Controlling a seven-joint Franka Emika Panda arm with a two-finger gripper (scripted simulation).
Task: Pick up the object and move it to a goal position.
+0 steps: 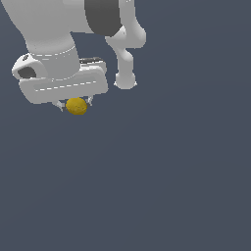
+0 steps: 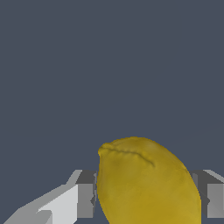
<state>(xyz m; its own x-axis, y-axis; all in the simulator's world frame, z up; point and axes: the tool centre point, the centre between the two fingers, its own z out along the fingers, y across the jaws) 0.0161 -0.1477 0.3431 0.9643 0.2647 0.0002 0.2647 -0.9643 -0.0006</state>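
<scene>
Item: small mustard-yellow lumpy roundish object (image 1: 76,106), creased skin. Held at widest middle between fingers of white pincer (image 1: 75,104). Judged light, firm, rounded sides possibly slippery; central grip advised.

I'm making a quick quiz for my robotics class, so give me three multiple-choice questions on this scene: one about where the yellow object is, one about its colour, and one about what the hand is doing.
1. Where is the lumpy ball?
A. Between the fingers of the hand
B. Lying far from the arm
C. On top of the arm

2. What colour is the ball?
A. Red
B. Mustard yellow
C. Blue

3. What state is the hand in?
A. Open wide, empty
B. Out of sight
C. Shut on the ball

Answers: 1 A, the wrist view shows a finger on each side of the ball; 2 B, both views show it yellow; 3 C, the fingers sit against the ball's sides.
</scene>
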